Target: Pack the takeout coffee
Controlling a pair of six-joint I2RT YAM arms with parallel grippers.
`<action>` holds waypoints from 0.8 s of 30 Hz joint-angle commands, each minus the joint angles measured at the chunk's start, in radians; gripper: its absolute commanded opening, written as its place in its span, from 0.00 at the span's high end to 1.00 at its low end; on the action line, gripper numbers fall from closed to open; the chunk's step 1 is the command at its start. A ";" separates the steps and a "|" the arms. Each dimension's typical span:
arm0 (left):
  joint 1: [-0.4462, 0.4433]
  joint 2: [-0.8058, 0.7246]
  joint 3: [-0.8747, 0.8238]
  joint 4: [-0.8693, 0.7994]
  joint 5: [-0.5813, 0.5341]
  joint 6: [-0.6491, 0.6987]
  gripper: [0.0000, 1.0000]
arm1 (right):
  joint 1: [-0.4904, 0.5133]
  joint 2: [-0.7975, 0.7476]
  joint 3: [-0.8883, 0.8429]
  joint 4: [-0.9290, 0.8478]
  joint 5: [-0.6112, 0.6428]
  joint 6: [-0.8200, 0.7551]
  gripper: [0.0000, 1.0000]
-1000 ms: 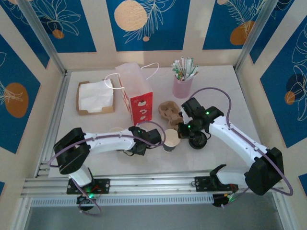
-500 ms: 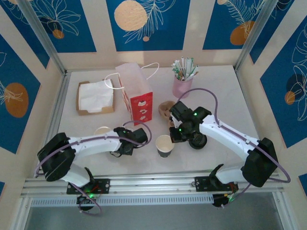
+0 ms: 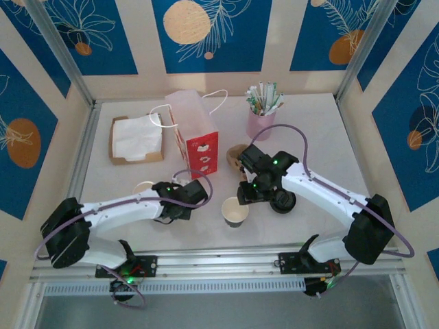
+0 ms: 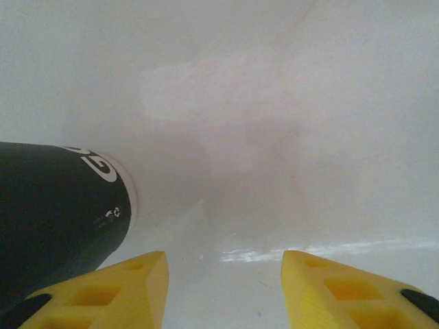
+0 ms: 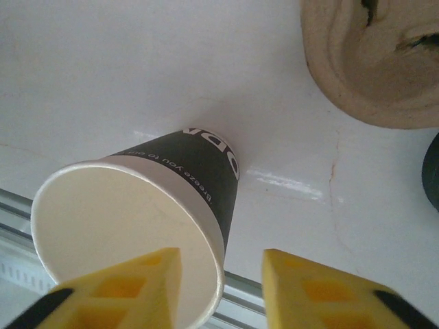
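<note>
The takeout coffee cup point(image 3: 235, 212) stands upright near the front middle of the table, with a dark side and a white inside, its mouth uncovered. My right gripper point(image 3: 243, 199) is open at its far rim. In the right wrist view one finger point(image 5: 130, 288) hangs over the cup's point(image 5: 123, 212) mouth and the other is outside the wall, so the right gripper point(image 5: 219, 257) straddles the rim. My left gripper point(image 3: 194, 199) is open and empty, left of the cup and apart from it. In its wrist view the left gripper point(image 4: 223, 264) is over bare table, a dark cup side point(image 4: 55, 205) at its left.
A flat black lid point(image 3: 282, 201) lies right of the cup. A brown pulp carrier point(image 3: 236, 156) sits behind it, next to the red-and-white bag point(image 3: 199, 140). The pink cup of sticks point(image 3: 260, 116) and a napkin tray point(image 3: 136, 139) stand farther back. A pale cup point(image 3: 145, 186) sits by the left arm.
My left gripper has opened a little more and moved farther to the left. The right gripper has opened and let go of the cup's rim. The cup has shifted slightly toward the front.
</note>
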 commanded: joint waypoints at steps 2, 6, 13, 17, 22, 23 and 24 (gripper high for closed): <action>-0.011 -0.062 0.061 0.020 0.043 0.019 0.46 | -0.020 -0.078 0.048 -0.061 0.058 0.012 0.44; -0.033 -0.084 0.100 0.051 0.061 0.032 0.39 | -0.082 -0.138 0.026 -0.055 0.099 0.018 0.20; -0.083 -0.097 0.128 0.185 0.084 0.074 0.22 | -0.218 -0.209 -0.052 -0.027 0.206 0.106 0.00; -0.110 -0.088 0.139 0.262 0.078 0.109 0.10 | -0.288 -0.217 -0.109 0.003 0.253 0.143 0.01; -0.117 -0.071 0.137 0.309 0.072 0.131 0.00 | -0.346 -0.217 -0.183 0.063 0.264 0.197 0.01; -0.117 -0.071 0.132 0.316 0.069 0.130 0.00 | -0.350 -0.217 -0.197 0.075 0.273 0.203 0.01; -0.117 -0.073 0.127 0.320 0.067 0.131 0.00 | -0.355 -0.216 -0.206 0.080 0.286 0.208 0.01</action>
